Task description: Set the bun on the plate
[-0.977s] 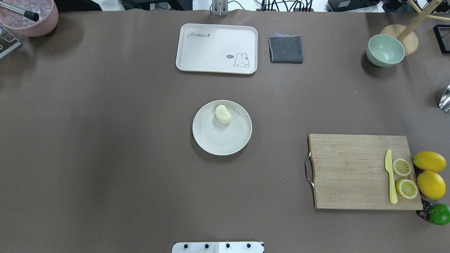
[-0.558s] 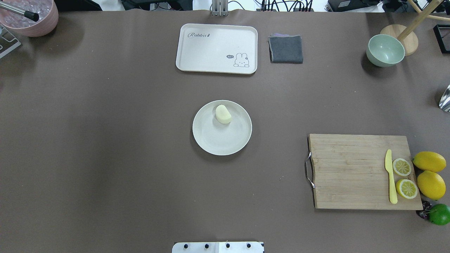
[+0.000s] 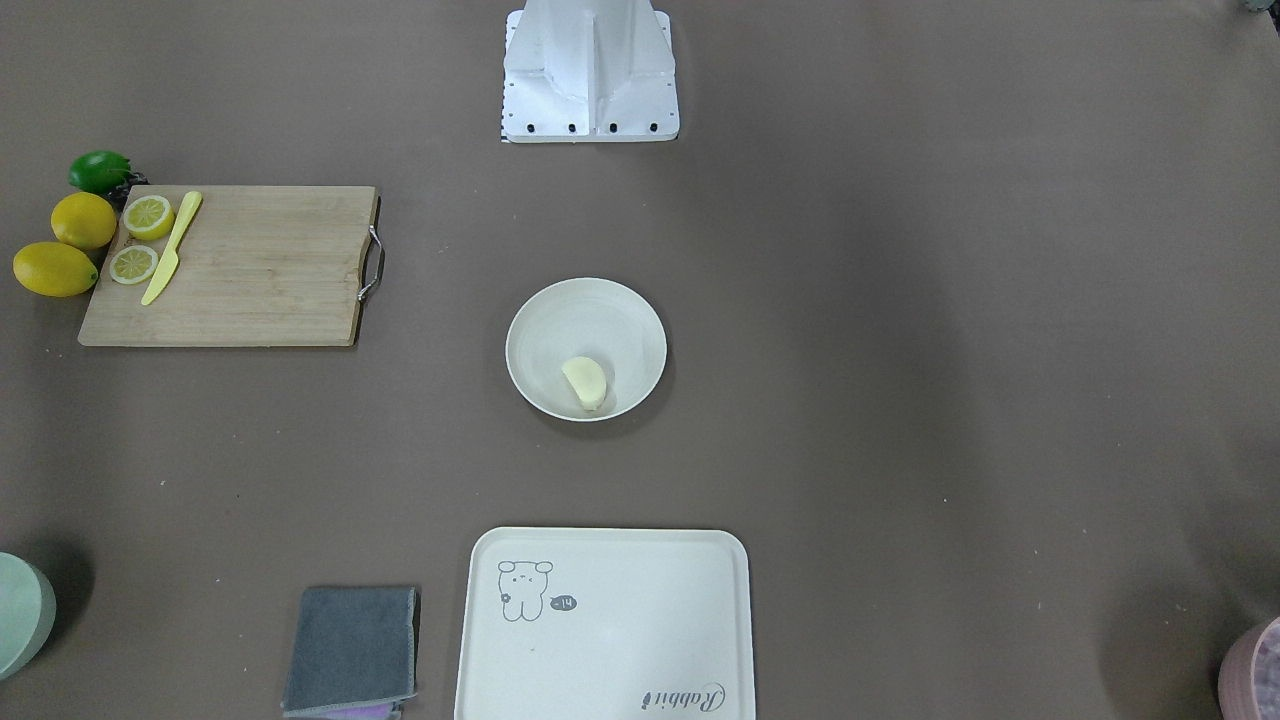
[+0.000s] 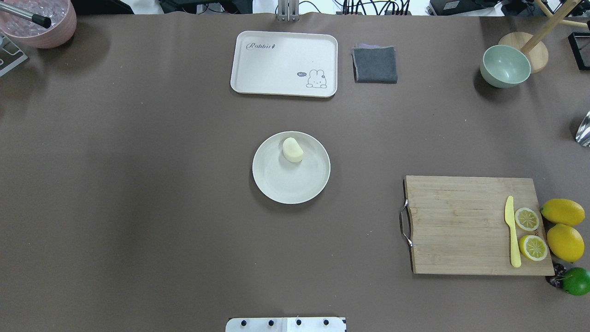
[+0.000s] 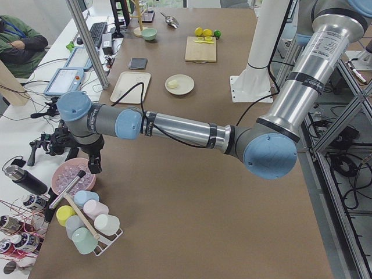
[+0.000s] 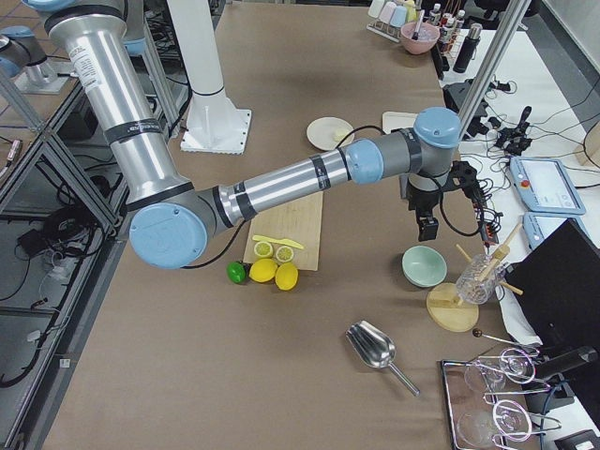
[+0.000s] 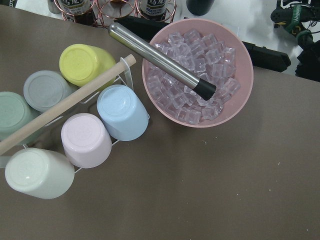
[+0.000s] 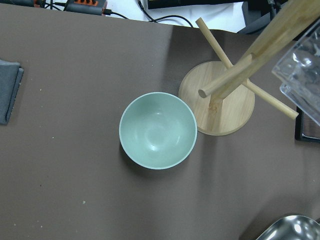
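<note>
The pale cream bun (image 4: pixel 292 150) lies on the round off-white plate (image 4: pixel 290 186) at the table's middle, toward the plate's far rim. The front-facing view shows the same bun (image 3: pixel 586 382) resting inside the plate (image 3: pixel 580 315), with nothing touching it. My left gripper (image 5: pixel 93 164) hangs far off at the table's left end above a pink ice bowl; whether it is open or shut I cannot tell. My right gripper (image 6: pixel 427 226) hangs at the right end over a green bowl; its state I cannot tell either. No fingers show in either wrist view.
Behind the plate sit a cream tray (image 4: pixel 284 63) and a grey cloth (image 4: pixel 375 64). A cutting board (image 4: pixel 461 226) with a yellow knife, lemon slices and lemons lies front right. The green bowl (image 8: pixel 157 130) stands beside a wooden stand (image 8: pixel 220 100); the ice bowl (image 7: pixel 200 75) stands beside a cup rack.
</note>
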`<state>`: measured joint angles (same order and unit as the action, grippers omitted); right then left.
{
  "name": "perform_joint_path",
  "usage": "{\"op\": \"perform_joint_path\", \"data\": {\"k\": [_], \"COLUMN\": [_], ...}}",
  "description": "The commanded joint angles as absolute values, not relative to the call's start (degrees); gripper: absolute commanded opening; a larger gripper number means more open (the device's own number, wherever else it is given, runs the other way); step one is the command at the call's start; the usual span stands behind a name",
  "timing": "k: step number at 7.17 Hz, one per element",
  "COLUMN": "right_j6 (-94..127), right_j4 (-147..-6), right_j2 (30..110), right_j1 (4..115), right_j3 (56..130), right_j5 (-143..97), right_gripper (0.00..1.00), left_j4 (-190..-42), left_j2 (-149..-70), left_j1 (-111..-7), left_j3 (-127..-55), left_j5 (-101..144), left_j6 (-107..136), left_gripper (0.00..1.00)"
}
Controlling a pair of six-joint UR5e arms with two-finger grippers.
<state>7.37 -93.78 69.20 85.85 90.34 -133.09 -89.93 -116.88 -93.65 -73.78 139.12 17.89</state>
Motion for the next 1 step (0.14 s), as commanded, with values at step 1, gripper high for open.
{"op": "perform_joint_path", "data": {"k": [1], "right_j6": [7.38], "right_j4": [-93.6], "right_j2": [71.7], "right_j1": [85.87], "right_j3": [92.01], "right_j5": [-133.07], "right_gripper": [1.0], "left_j4": [-89.22], "left_j2": [-116.89], "left_j1": [-93.6], "left_j3": [-74.09], "left_j5": [139.22], "left_j6": [18.02], "left_gripper": [0.98]}}
